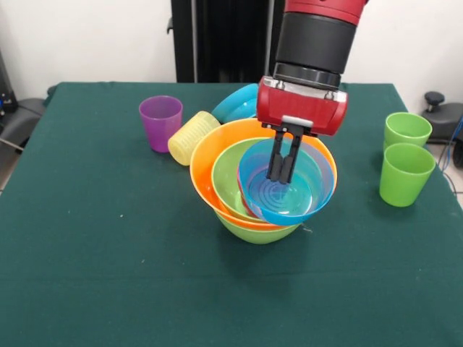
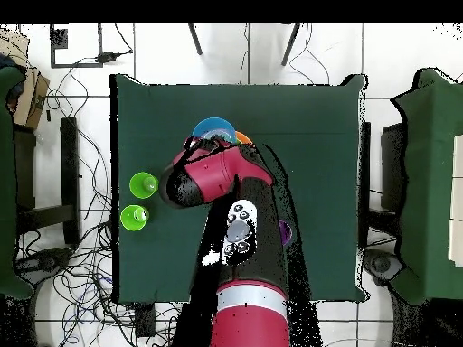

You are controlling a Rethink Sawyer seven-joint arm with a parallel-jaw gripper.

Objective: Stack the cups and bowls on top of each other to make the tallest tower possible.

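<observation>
Bowls nest in a tilted pile at the middle of the green table (image 1: pixel 108 275): a lime green bowl (image 1: pixel 257 231) at the bottom, then the large orange bowl (image 1: pixel 210 163), another lime green bowl (image 1: pixel 228 177), and a blue bowl (image 1: pixel 289 195) leaning on top. The gripper (image 1: pixel 282 176) reaches down into the blue bowl, its jaws close together, pinching the rim or not I cannot tell. Behind lie a tipped yellow cup (image 1: pixel 192 137), a purple cup (image 1: pixel 160 121) and a second blue bowl (image 1: pixel 235 103). Two light green cups (image 1: pixel 405 173) stand close together.

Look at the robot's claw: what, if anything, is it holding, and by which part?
The claw appears shut on the blue bowl by its far rim, with the bowl tilted over the tower.
</observation>
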